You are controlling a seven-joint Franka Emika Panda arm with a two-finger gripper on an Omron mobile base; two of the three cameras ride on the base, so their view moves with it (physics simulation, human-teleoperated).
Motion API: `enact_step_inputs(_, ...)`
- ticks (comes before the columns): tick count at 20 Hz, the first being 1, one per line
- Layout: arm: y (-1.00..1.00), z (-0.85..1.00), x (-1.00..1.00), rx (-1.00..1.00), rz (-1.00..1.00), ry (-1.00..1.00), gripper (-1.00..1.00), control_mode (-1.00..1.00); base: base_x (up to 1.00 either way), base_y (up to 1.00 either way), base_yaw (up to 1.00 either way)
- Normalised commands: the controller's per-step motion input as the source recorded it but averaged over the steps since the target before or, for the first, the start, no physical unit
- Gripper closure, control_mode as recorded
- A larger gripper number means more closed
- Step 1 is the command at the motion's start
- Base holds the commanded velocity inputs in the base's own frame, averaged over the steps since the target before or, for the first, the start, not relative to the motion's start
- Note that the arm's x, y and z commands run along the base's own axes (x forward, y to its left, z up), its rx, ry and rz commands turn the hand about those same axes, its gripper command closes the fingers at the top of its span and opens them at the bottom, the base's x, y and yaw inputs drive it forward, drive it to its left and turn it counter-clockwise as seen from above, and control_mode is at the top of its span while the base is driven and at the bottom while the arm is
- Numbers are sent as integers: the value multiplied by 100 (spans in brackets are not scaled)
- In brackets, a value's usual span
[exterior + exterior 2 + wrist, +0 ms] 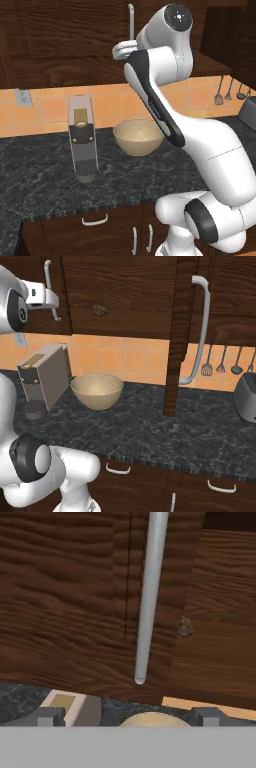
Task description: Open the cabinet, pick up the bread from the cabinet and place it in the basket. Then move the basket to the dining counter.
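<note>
Over on the left, a wall outlet point(22, 97) sits in the orange tiled backsplash point(45, 107), and the grey-and-black appliance point(82, 145) stands upright on the black speckled worktop point(45, 180). Just to its right, apart from it, the basket point(138, 136) rests on the worktop, its speckled inside bare. Up above, the gripper point(50, 298) is raised in front of the cabinet point(65, 42), level with the left door's silver handle point(148, 597), jaws spread wide and grasping nothing. Through the hand camera that bar runs down the middle between the fingertips point(50, 716). Moving right, the right door point(181, 331) stands swung out edge-on, its long handle point(199, 331) facing the room. Inside the dark opening, the bread point(99, 310) is a small brown lump on the shelf. Far right, utensils point(220, 363) hang on the tiles above a grey toaster point(246, 398)
</note>
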Motion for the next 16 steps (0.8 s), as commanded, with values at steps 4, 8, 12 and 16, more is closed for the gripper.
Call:
enact_step_inputs(4,0,-1,59,0,0,0,-100,-100,0,0,0)
enact_step_inputs(8,-4,-1,58,0,0,0,-100,-100,0,0,0)
enact_step_inputs(12,0,0,68,0,0,0,-100,-100,0,0,0)
enact_step_inputs(16,0,-15,50,0,0,-1,-100,-100,0,0,0)
